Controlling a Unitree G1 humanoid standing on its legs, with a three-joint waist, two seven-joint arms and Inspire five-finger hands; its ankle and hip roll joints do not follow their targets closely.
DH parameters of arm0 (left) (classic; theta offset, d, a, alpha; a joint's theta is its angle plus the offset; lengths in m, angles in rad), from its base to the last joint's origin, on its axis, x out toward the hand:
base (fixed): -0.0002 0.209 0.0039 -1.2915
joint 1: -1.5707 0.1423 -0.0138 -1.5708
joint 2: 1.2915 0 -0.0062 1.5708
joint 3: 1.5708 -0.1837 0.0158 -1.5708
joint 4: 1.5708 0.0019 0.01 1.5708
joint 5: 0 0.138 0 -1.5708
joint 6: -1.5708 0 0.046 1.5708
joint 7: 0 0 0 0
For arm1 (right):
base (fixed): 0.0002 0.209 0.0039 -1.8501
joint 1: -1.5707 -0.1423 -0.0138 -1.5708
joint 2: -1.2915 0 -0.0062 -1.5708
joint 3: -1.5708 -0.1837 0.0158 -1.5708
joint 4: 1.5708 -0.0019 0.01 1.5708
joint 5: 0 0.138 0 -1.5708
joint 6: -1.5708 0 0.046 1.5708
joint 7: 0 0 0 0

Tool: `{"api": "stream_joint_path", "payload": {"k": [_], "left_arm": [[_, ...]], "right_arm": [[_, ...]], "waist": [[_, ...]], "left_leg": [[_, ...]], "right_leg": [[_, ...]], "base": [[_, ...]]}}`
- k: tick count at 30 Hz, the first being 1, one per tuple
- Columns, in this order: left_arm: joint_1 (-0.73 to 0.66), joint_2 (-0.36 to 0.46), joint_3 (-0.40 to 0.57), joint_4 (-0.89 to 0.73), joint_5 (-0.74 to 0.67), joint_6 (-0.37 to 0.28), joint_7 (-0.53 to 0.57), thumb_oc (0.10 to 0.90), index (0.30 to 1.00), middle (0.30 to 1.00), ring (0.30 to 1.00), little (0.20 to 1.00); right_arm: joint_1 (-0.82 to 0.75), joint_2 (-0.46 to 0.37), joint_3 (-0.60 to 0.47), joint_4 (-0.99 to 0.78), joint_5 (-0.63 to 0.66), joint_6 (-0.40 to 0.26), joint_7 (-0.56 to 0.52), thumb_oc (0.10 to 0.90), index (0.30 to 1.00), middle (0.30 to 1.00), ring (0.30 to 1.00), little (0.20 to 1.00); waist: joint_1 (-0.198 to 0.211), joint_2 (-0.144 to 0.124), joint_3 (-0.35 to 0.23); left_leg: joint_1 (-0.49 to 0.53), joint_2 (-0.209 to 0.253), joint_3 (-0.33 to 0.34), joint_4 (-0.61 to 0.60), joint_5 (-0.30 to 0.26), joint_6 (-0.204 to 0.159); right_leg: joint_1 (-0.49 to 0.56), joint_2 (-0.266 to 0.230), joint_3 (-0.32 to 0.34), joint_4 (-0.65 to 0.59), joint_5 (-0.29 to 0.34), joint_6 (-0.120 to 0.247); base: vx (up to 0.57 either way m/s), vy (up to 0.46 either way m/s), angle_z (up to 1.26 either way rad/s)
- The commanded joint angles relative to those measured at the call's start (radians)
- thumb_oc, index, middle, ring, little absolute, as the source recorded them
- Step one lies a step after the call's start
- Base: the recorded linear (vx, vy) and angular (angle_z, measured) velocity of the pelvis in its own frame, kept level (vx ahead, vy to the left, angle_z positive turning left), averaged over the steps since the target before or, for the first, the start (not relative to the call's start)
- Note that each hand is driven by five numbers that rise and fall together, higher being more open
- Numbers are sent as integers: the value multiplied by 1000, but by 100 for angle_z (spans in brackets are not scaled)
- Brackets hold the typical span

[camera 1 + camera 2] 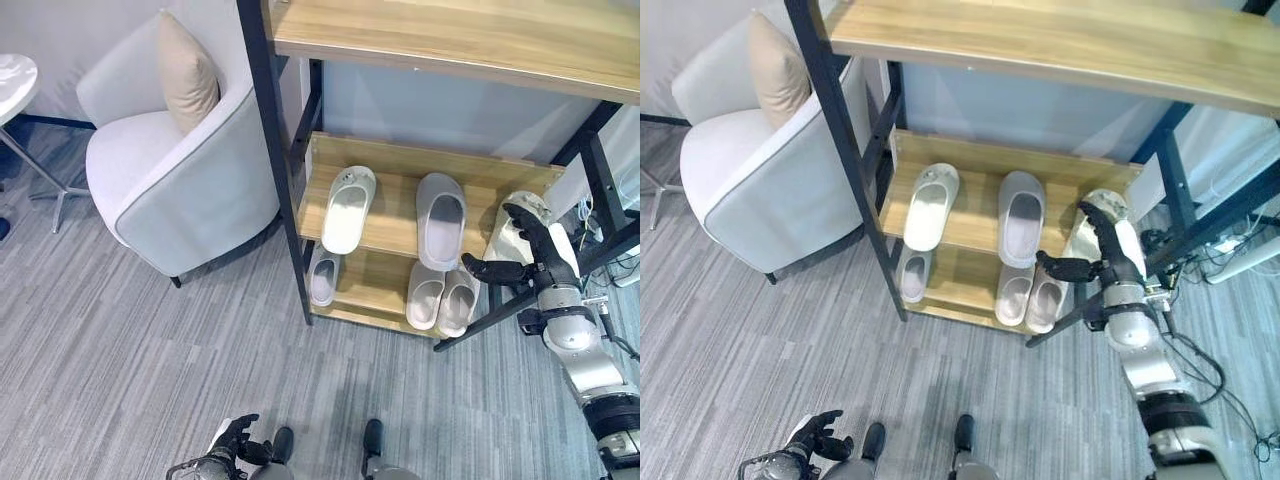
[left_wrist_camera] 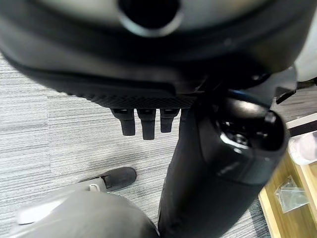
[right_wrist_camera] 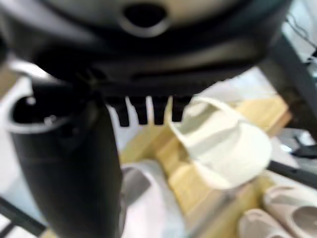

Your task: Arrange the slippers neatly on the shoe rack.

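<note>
Two tiers of the wooden shoe rack with black metal frame [image 1: 290, 190] carry pale foam slippers. On the middle shelf lie a cream-white slipper [image 1: 348, 208] towards the left and a light grey slipper [image 1: 441, 220] to its right, well apart, both lengthwise with their toes pointing to the back. On the bottom shelf a single pale grey slipper [image 1: 323, 277] sits at the left end, partly under the shelf above, and a pair of pinkish-beige slippers [image 1: 441, 296] lies side by side, touching, at the right end.

At the right end of the middle shelf the open right hand [image 1: 1102, 262] is over a further cream-white slipper [image 3: 223, 144] that lies on the shelf, at the shelf's edge beside the grey one. The thumb reaches across towards the rack while the fingers [image 3: 148, 111] curl over the slipper's upper rim, as the right wrist view shows; the slipper's toe cap stands out just past the fingertips.

The left hand [image 1: 236, 436] hangs low near the grey striped carpet floor [image 1: 120, 360], away from the rack, its fingers loosely curled around nothing.

Left of the rack stands a light grey upholstered armchair [image 1: 170, 180] with a beige cushion [image 1: 186, 76] leaning against its back, and a small white round side table [image 1: 14, 80] shows beyond it.
</note>
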Motion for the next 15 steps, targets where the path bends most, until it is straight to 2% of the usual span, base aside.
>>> {"api": "stream_joint_path", "payload": {"k": [1, 6, 15], "left_arm": [[47, -9, -39, 97, 54, 13, -6, 800, 900, 900, 900, 900], [49, -9, -36, 102, 60, 13, -5, 800, 900, 900, 900, 900], [50, -14, -29, 99, 71, 9, -5, 800, 900, 900, 900, 900]], "right_arm": [[-37, 4, -94, -91, 57, -97, -37, 800, 900, 900, 900, 900], [-12, 58, -57, -107, 105, -105, 8, 800, 900, 900, 900, 900], [43, 119, 1, -93, 102, -94, 58, 800, 900, 900, 900, 900]], "waist": [[9, -34, -45], [12, -37, -46], [12, -34, -46]], "left_leg": [[-18, -48, 51, -9, -49, 39], [-17, -48, 53, -9, -48, 39], [-16, -50, 54, -9, -48, 40]], "right_leg": [[84, -14, 5, 6, -175, 71], [84, -15, 5, 6, -173, 70], [88, -18, 2, 6, -173, 70]], "base": [[0, 0, 0], [0, 0, 0], [0, 0, 0]]}}
